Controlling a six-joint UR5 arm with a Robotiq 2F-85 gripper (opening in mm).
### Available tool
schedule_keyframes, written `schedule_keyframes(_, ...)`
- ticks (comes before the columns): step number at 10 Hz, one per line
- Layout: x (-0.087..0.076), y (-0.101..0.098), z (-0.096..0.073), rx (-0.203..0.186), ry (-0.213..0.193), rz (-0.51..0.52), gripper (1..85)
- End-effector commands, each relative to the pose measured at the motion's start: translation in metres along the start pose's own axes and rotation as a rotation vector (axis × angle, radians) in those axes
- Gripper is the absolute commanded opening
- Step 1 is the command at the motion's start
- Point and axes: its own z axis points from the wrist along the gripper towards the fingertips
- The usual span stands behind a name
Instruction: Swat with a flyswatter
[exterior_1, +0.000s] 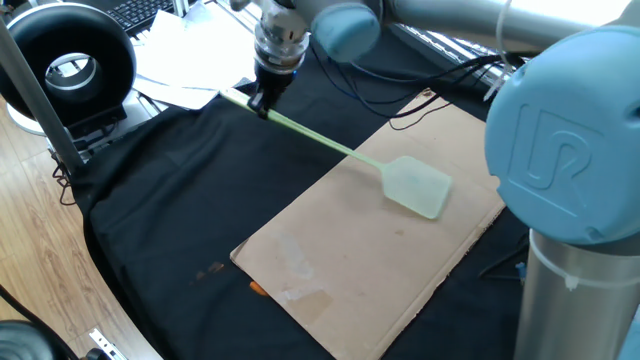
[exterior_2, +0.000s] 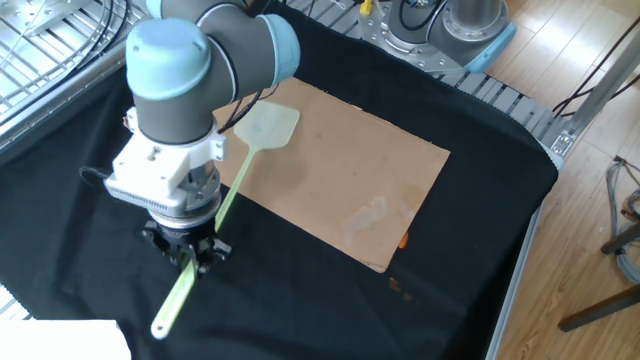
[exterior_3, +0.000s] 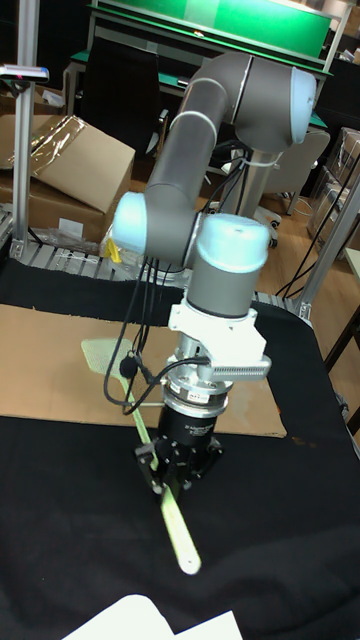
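The pale green flyswatter (exterior_1: 330, 145) is held by its long handle near the end, with my gripper (exterior_1: 262, 101) shut on it. Its mesh head (exterior_1: 418, 187) is blurred and hovers over the brown cardboard sheet (exterior_1: 340, 260). In the other fixed view the gripper (exterior_2: 188, 252) pinches the handle (exterior_2: 222, 205), whose free end sticks out below, and the head (exterior_2: 268, 126) lies over the cardboard's far corner (exterior_2: 400, 150). The tall view shows the gripper (exterior_3: 172, 474), the handle end (exterior_3: 180, 540) and the head (exterior_3: 103, 355) behind cables.
A black cloth (exterior_1: 180, 200) covers the table. A black ring-shaped device (exterior_1: 68, 62) and white papers (exterior_1: 180, 60) sit beside it. An orange bit (exterior_2: 403, 240) lies at the cardboard's edge. Cables (exterior_1: 420, 75) trail behind the arm. Cardboard boxes (exterior_3: 70, 165) stand beyond the table.
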Motion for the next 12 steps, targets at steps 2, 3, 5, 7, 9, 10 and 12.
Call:
schedule_keyframes(2,0.031,-0.014,-0.008,0.009,0.145,0.12,1.3)
schedule_keyframes(3,0.03,-0.013,-0.005,0.005,0.145,0.174,1.3)
schedule_keyframes(5,0.033,-0.016,-0.001,-0.003,0.149,0.232,1.3)
schedule_keyframes(7,0.035,0.0,-0.007,-0.079,0.167,0.355,1.3)
schedule_keyframes(9,0.039,-0.011,-0.008,-0.051,0.163,0.366,1.3)
schedule_keyframes(10,0.039,-0.017,-0.008,-0.04,0.149,0.363,1.3)
schedule_keyframes(12,0.039,-0.021,-0.01,-0.024,0.139,0.355,1.7)
